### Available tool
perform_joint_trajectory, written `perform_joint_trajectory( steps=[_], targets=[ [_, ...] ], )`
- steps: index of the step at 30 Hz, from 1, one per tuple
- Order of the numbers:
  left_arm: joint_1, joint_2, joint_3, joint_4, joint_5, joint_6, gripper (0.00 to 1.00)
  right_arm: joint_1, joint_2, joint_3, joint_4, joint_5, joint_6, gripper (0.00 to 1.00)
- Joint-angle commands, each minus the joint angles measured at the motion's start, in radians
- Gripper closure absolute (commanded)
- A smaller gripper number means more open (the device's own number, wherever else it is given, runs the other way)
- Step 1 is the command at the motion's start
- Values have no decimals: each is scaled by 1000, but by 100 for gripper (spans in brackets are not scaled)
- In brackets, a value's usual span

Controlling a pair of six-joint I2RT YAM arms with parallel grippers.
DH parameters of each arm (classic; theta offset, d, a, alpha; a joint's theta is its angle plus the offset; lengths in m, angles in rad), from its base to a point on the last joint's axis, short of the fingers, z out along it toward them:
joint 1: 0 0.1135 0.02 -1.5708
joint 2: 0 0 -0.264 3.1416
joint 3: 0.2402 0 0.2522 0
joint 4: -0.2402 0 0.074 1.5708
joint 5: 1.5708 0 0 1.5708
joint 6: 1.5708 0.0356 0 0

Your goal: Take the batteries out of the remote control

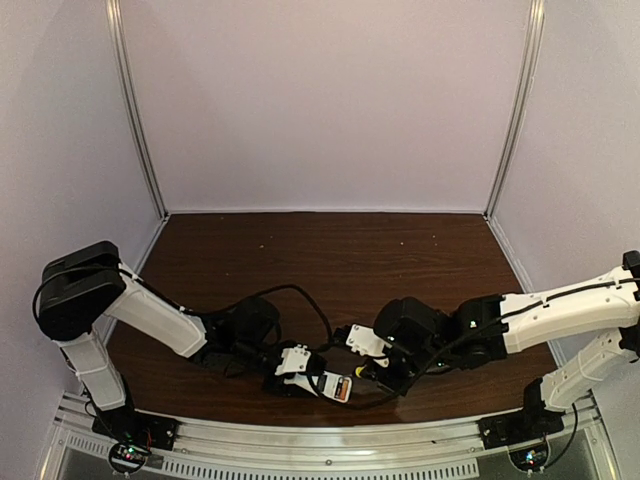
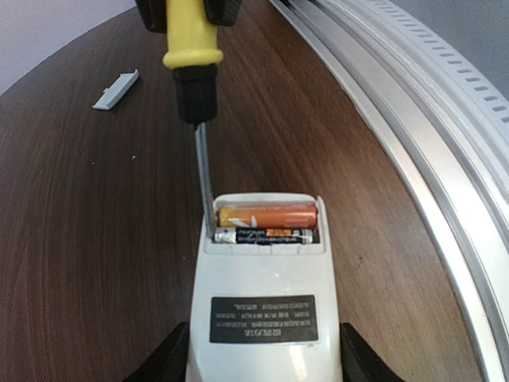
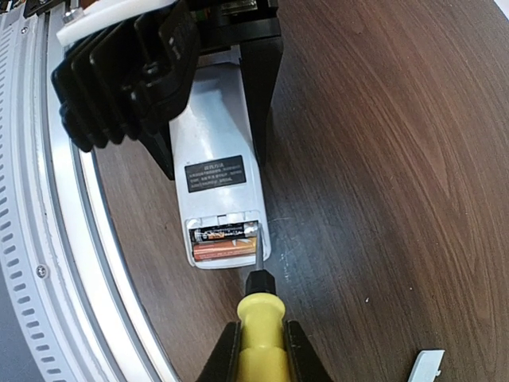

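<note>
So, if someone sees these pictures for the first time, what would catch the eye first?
Most likely the yellow-handled screwdriver, held by the right gripper, its tip poked into the open battery bay of the remote control near the front edge of the table. Inside lie the batteries, one orange, one dark, side by side, while the left gripper clamps the remote's body.

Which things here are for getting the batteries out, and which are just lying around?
For the job: remote control, orange battery, dark battery, yellow-handled screwdriver.
Just lying about: small white plastic piece.
</note>
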Motion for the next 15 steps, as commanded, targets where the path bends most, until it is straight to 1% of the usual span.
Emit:
perform_joint_trajectory(
  steps=[1, 9, 15],
  targets=[
    [0, 10, 31, 27, 53, 19, 100, 13, 8, -20, 25, 46, 6, 100],
    [1, 14, 40, 12, 59, 22, 100, 28, 23, 4, -40, 90, 9, 100],
    [1, 13, 42, 5, 60, 23, 100, 42, 62, 28, -68, 58, 2, 100]
  ],
)
